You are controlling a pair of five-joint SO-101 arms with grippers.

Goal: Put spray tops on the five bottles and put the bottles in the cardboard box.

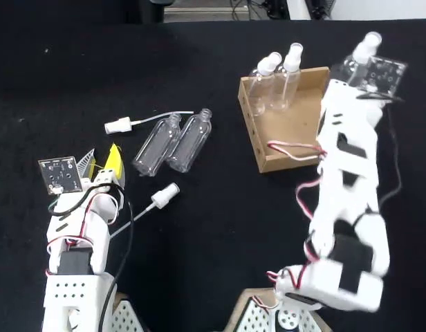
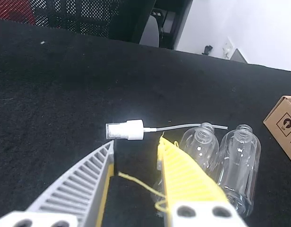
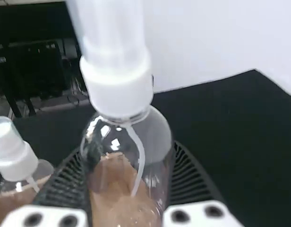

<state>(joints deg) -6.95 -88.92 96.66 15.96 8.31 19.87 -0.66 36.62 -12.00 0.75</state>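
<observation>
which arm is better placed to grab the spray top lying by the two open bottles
Left. The left gripper is open just short of the spray top; the right gripper is shut on a capped bottle by the cardboard box.

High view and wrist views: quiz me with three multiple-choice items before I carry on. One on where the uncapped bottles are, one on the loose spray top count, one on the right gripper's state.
1. Where do the two uncapped bottles lie?
A. On the table, outside the cardboard box
B. Inside the box
C. Stacked one on the other

2. How many loose spray tops lie on the table?
A. None
B. One
C. Two

3. The right gripper is:
A. open and empty
B. shut on a capped bottle
C. shut on a loose spray top

Answers:
1 A: both lie side by side on the black cloth, apart from the box.
2 C: one lies by the bottle necks, and one lies nearer the arms.
3 B: its fingers flank a clear bottle with a white top.
</observation>
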